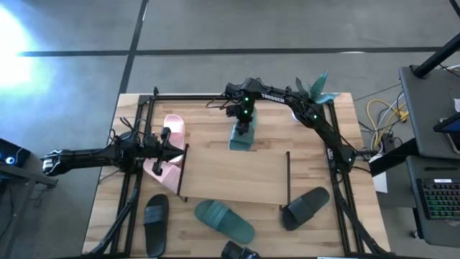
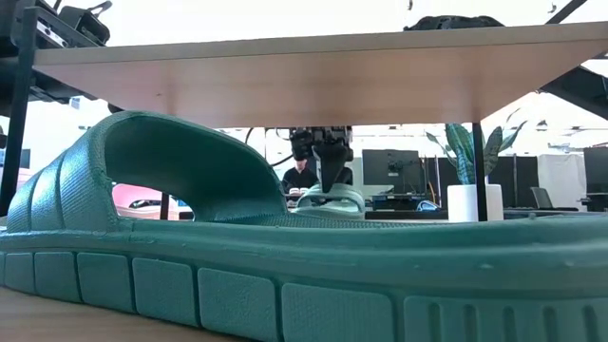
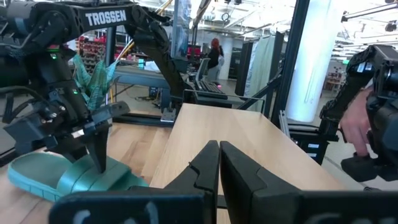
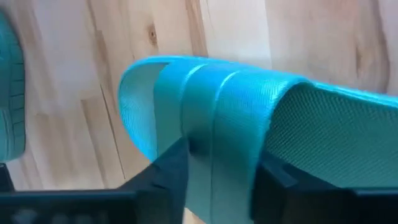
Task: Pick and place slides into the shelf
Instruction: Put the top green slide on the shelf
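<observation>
Nearest the front edge of the table we see a teal slide lying flat, with a black slide to its left and another black slide to its right. In the low view this near teal slide fills the foreground, under the light-wood board of the shelf.

Farther in, the shelf stands across the middle of the table. At its left end our left gripper waits with its fingers pressed together and nothing between them, just beside the pink slides, one lying at the shelf's end frame and one behind it.

Beyond the shelf's far edge sits the second teal slide. Our right gripper reaches down onto it at a slant, its two fingers on either side of the slide's strap, closed in against it. The slide's sole rests on the table.

Behind, a green plant stands at the far right corner.
</observation>
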